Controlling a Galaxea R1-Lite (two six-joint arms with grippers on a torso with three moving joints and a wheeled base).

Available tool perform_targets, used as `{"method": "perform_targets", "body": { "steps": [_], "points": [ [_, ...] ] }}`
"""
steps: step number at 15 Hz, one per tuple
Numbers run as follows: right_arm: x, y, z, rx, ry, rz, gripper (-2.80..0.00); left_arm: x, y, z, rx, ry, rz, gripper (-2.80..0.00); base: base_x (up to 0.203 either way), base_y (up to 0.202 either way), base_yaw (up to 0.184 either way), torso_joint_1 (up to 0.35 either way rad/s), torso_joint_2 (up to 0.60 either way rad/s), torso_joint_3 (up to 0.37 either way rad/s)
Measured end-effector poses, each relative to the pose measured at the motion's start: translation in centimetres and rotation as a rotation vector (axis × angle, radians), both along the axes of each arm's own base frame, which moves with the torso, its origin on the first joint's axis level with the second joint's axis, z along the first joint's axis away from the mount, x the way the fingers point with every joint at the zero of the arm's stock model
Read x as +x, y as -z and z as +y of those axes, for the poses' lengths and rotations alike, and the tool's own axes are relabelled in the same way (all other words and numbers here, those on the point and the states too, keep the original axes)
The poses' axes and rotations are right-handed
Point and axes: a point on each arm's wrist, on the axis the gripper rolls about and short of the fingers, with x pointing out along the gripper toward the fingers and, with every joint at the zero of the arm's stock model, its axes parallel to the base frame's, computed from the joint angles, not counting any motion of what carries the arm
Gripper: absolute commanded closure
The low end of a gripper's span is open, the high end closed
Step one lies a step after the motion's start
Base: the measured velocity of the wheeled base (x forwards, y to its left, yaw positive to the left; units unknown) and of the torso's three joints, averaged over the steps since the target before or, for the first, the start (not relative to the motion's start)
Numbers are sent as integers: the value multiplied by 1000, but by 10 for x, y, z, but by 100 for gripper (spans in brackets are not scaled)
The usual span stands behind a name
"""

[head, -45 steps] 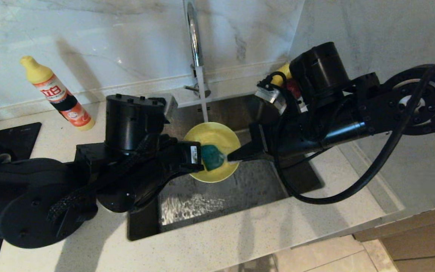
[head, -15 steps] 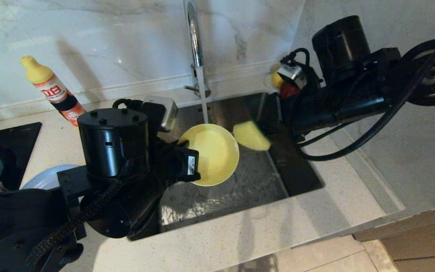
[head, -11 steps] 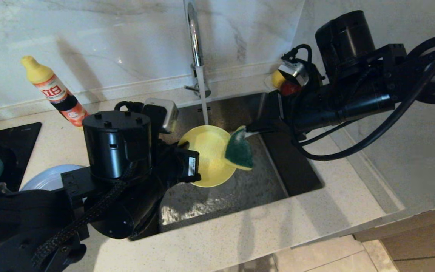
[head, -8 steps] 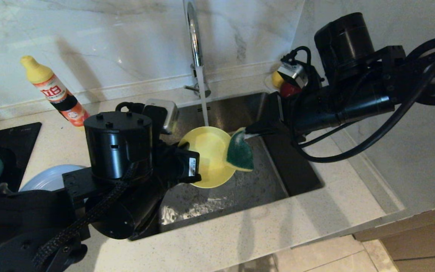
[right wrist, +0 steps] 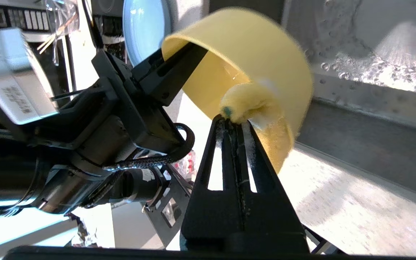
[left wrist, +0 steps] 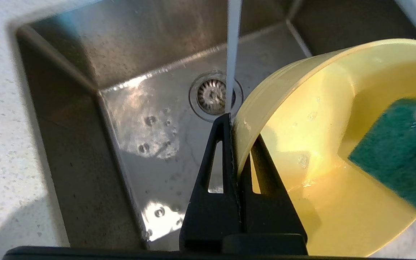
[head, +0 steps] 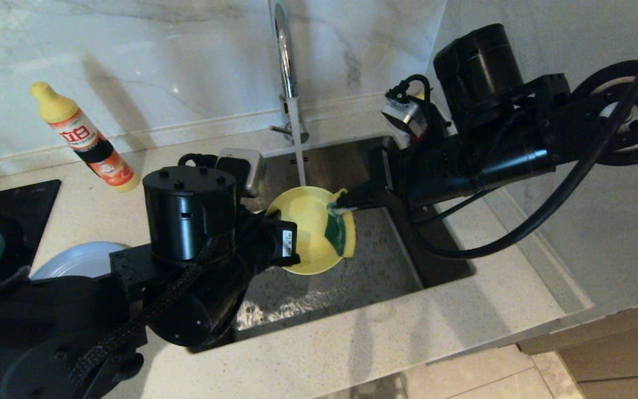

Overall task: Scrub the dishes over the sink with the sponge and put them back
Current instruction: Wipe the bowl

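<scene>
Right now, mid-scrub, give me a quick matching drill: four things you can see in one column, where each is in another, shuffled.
Things:
1. yellow bowl
2. sponge
3. soap bottle
4. grey-blue plate

Places:
A. standing on the counter by the wall
B. pinched in the right end effector
C. on the counter beside the left arm
D. rim gripped by the left end effector, over the sink

Pairs: 1-D, 2-B, 3-A, 4-C

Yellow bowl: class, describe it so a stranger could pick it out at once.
Find the steel sink under the running tap. Above it, the left gripper pinches the yellow bowl by its rim. It alone is tilted, with the sponge pressed inside.
</scene>
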Motion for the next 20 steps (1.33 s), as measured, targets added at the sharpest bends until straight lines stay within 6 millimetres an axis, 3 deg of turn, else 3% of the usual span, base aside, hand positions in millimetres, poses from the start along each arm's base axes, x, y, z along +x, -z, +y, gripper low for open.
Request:
{"method": "perform_targets", "body": {
  "steps": [7, 14, 20],
  "points": [
    [7, 19, 20, -28, -28, 31, 0, 2, 1, -3, 3, 2, 3, 0, 0, 0, 0, 0, 0, 0],
    [21, 27, 27, -51, 25, 17, 0, 0, -1, 0, -1, 1, -1, 0, 0, 0, 0, 0, 0, 0],
    [22, 14, 15, -25, 46, -25, 0, -2, 1, 2, 1, 0, 4, 0, 0, 0, 0, 0, 0, 0]
  ]
}}
